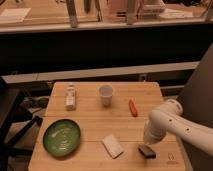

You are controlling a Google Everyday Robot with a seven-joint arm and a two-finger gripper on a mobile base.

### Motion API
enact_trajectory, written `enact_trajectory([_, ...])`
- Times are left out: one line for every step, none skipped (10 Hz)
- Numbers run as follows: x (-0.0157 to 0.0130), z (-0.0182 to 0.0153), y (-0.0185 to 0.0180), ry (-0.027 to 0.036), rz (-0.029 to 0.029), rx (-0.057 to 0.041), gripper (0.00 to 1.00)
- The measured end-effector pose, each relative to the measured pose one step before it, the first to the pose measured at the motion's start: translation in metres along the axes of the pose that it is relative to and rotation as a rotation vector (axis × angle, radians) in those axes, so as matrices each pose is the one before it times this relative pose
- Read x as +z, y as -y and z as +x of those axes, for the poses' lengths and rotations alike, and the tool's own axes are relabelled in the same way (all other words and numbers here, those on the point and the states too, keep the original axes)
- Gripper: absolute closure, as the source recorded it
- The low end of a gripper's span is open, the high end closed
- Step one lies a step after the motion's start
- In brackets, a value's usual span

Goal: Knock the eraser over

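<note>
A small dark block (146, 151) lies flat near the table's front right; it may be the eraser. A white flat block (112, 145) lies a little to its left and could equally be the eraser; I cannot tell which it is. My gripper (149, 142) is at the end of the white arm (172, 120), which comes in from the right. It points down at the table and sits a little way above the dark block, clear of it.
On the wooden table (90, 125) are a green plate (61, 137) at front left, a small pale bottle (70, 97) at back left and a white cup (106, 94) at back centre. A small orange object (132, 107) lies right of the cup. A dark shelf stands behind.
</note>
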Motion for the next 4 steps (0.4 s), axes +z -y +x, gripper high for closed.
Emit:
enact_trajectory([0.00086, 0.00112, -0.00485, -0.00295, -0.00563, 0.00341, 1.00])
enact_trajectory([-0.00007, -0.00378, -0.00133, -0.00077, -0.00029, -0.00968, 1.00])
enact_trajectory([-0.00077, -0.00406, 0.00349, -0.00092, 0.00617, -0.00278, 1.00])
enact_trajectory([0.00018, -0.00521, 0.00702, -0.00019, 0.00394, -0.00410, 1.00])
